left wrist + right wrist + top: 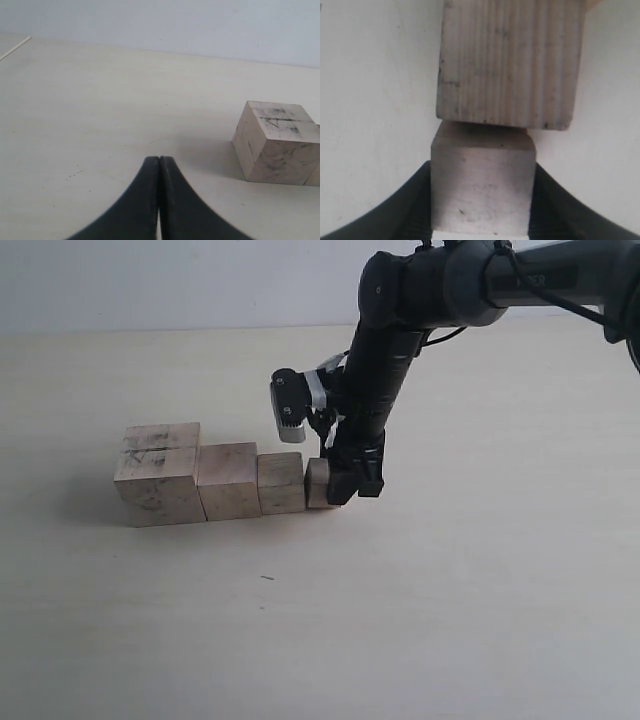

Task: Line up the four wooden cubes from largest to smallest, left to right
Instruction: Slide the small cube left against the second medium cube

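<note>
Four pale wooden cubes stand in a row on the table. The largest cube (158, 472), scuffed dark, is at the left end and also shows in the left wrist view (277, 142). Beside it come the second cube (229, 480), the third cube (280, 483) (510, 62) and the smallest cube (318, 483) (482, 187) at the right end. My right gripper (338, 483) (481, 200) is down at the table, shut on the smallest cube, which touches the third cube. My left gripper (159, 162) is shut with nothing in it, left of the largest cube, out of the exterior view.
The pale table (450, 590) stretches bare around the row. A white wall (150, 280) rises behind its far edge. The right arm (390, 340) reaches down from the upper right over the row's right end.
</note>
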`<state>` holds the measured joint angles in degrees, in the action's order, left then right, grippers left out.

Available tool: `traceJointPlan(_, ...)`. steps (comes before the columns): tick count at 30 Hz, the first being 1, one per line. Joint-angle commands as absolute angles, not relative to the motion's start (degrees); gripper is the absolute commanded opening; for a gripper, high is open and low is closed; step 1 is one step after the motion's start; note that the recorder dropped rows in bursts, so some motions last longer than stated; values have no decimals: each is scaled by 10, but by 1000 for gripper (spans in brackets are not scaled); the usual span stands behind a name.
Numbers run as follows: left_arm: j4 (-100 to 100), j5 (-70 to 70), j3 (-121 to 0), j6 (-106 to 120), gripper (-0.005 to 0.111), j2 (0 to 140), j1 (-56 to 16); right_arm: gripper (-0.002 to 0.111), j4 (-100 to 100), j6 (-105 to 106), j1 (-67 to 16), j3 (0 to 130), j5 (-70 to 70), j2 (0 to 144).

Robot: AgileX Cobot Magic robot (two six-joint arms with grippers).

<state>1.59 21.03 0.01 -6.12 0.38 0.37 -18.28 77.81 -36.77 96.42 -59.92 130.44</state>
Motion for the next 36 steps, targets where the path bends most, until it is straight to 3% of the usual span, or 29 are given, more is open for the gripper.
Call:
traceJointPlan(1,19,203,0,-61,0,0,-1,0,-187,784,-367,964,-597,1310)
traceJointPlan(24,19,203,0,-61,0,0,-1,2,-235,762,-367,964,-585,1334)
traceJointPlan(29,19,203,0,-61,0,0,-1,21,-235,732,-367,964,-585,1334)
traceJointPlan(36,19,203,0,-61,0,0,-1,60,-238,689,-367,964,-585,1332)
